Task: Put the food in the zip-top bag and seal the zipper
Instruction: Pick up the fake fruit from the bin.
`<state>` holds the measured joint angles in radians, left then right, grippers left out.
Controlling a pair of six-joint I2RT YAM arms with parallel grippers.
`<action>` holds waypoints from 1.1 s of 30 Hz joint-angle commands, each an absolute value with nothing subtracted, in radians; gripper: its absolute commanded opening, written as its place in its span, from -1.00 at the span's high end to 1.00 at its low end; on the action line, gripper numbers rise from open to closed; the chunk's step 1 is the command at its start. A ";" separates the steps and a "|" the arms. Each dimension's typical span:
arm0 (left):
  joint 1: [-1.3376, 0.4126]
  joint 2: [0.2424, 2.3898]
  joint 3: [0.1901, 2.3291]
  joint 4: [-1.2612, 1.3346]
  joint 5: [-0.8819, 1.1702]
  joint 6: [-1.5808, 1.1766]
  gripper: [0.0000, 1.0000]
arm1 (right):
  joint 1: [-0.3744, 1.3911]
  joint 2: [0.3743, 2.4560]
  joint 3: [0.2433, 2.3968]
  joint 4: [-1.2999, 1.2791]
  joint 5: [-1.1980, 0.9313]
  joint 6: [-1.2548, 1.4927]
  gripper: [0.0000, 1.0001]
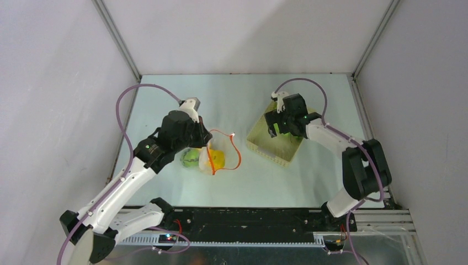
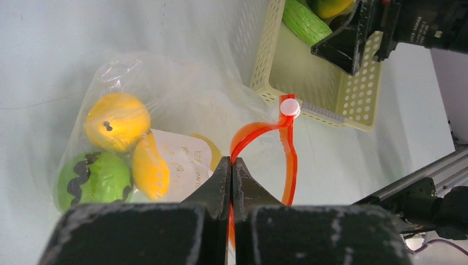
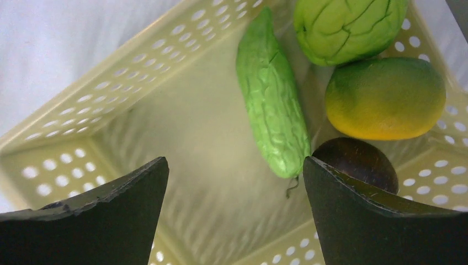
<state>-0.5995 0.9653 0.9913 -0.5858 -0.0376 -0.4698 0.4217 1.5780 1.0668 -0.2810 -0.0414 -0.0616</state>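
Observation:
The clear zip-top bag [image 2: 182,105] lies on the table with a yellow fruit [image 2: 117,121], an orange piece [image 2: 150,168] and a green piece with black marks [image 2: 94,179] inside. Its red-orange zipper [image 2: 290,160] curls up, with a white slider [image 2: 290,106] at the top. My left gripper [image 2: 232,161] is shut on the zipper strip, holding the mouth open; it also shows in the top view [image 1: 205,138]. My right gripper [image 3: 236,165] is open above the basket [image 3: 110,94], over a green bumpy gourd [image 3: 273,99], a green round piece [image 3: 347,25], a yellow-green mango [image 3: 386,96] and a dark purple piece [image 3: 356,160].
The pale yellow lattice basket [image 1: 259,141] sits right of the bag. Grey walls close in the table on the left, back and right. The black rail [image 1: 248,221] runs along the near edge.

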 commanded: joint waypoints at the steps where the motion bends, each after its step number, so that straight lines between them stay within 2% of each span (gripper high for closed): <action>1: -0.604 0.969 1.004 -0.570 -0.064 -0.462 1.00 | 0.405 1.657 1.168 -0.282 -0.032 -0.120 -0.88; 8: -0.604 0.978 1.003 -0.570 -0.070 -0.460 1.00 | 0.402 1.795 1.250 -0.286 0.060 -0.130 -0.71; 22: -0.604 0.974 1.011 -0.579 -0.060 -0.458 1.00 | 0.405 1.936 1.343 -0.404 0.059 -0.080 -0.38; 24: -0.604 0.971 1.011 -0.579 -0.062 -0.458 1.00 | 0.405 1.954 1.357 -0.435 0.074 -0.082 -0.24; 27: -0.604 0.965 1.009 -0.575 -0.055 -0.459 1.00 | 0.405 1.960 1.364 -0.463 0.089 -0.075 0.20; 29: -0.604 0.964 1.008 -0.575 -0.057 -0.459 1.00 | 0.405 1.948 1.364 -0.471 0.081 -0.069 0.39; 33: -0.604 0.958 1.007 -0.574 -0.055 -0.461 1.00 | 0.408 1.877 1.364 -0.482 0.072 -0.050 0.52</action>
